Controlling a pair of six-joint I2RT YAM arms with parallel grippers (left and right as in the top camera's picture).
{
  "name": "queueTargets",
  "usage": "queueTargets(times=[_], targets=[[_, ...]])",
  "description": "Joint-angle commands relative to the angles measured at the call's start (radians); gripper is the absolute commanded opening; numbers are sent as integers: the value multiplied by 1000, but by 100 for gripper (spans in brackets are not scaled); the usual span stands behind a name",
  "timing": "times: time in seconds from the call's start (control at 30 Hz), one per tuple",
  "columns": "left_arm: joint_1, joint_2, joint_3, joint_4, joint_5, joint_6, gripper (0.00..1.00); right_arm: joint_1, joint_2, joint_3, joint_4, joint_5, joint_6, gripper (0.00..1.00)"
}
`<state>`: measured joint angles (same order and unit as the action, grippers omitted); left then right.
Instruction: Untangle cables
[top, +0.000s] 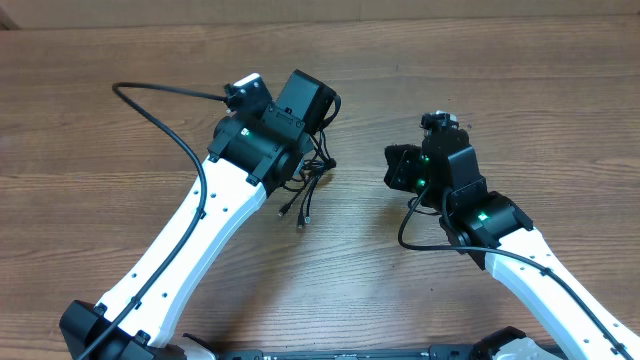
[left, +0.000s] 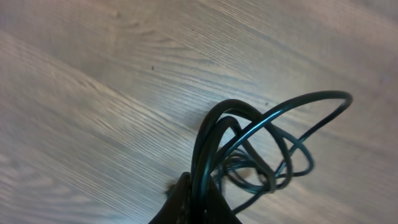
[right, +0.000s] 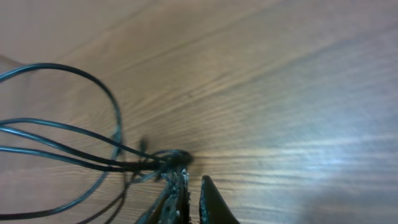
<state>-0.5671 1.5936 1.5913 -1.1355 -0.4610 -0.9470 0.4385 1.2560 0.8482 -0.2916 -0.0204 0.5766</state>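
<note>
Left tool (left: 194, 202) pinches the cables, right tool (right: 189, 186) is empty; pulling could tighten the tangle.

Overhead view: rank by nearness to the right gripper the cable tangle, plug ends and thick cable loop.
1. cable tangle, just left of the right gripper.
2. plug ends, lower left.
3. thick cable loop, far upper left.

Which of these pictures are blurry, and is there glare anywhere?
Overhead: sharp, pale sheen on the table near the bottom edge. Left wrist: cables crisp, left tool a dark blur at the bottom. Right wrist: soft throughout, right tool blurred, glare at right.
</note>
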Motion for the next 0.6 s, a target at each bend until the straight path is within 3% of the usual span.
queueTargets(times=[0.0, 0.1, 0.13, 0.27, 0.33, 0.57], targets=[[4, -11, 14, 18, 13, 365, 4, -2, -5, 15, 52, -99, -224, 12], [4, -11, 14, 39, 136, 624, 4, -2, -5, 15, 101, -214, -379, 17], [4, -11, 14, 40, 235, 784, 4, -2, -5, 15, 130, -291, -467, 18], [4, -11, 14, 32, 466, 1048, 4, -2, -5, 15, 180, -402, -560, 31], [4, -11, 14, 36, 537, 1083, 4, -2, -5, 15, 188, -415, -560, 37], [4, -11, 14, 65, 586, 1081, 4, -2, -4, 15, 170, -419, -559, 38]])
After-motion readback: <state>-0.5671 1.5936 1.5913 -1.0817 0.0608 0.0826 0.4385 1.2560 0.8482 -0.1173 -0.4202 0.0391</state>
